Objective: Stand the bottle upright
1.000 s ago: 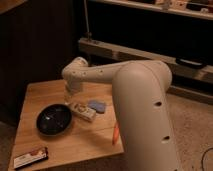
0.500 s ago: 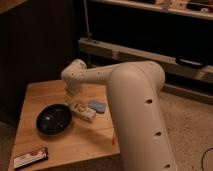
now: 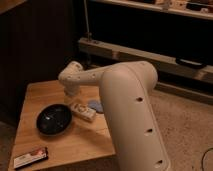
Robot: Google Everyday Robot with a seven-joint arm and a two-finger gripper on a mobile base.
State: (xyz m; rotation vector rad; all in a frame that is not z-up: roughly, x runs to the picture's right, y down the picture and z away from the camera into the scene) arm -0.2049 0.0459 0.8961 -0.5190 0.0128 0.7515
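The bottle (image 3: 83, 111) is a small cream-white oblong with reddish marks on its label. It lies on its side on the wooden table (image 3: 35, 95), between the black bowl (image 3: 53, 119) and the blue sponge (image 3: 96, 106). My gripper (image 3: 74, 99) hangs down from the white wrist just above the bottle's left end, close to it or touching it. The arm's large white link crosses the right part of the table and hides what lies behind it.
A dark flat packet (image 3: 31, 157) lies near the table's front left corner. The bowl sits left of the bottle. A dark cabinet with a metal rail (image 3: 150, 57) stands behind the table. Speckled floor (image 3: 190, 125) lies to the right.
The arm's large link has swung left over the table's right side, and the orange carrot seen earlier is now hidden behind it. The gripper stays by the bottle, which still lies flat.
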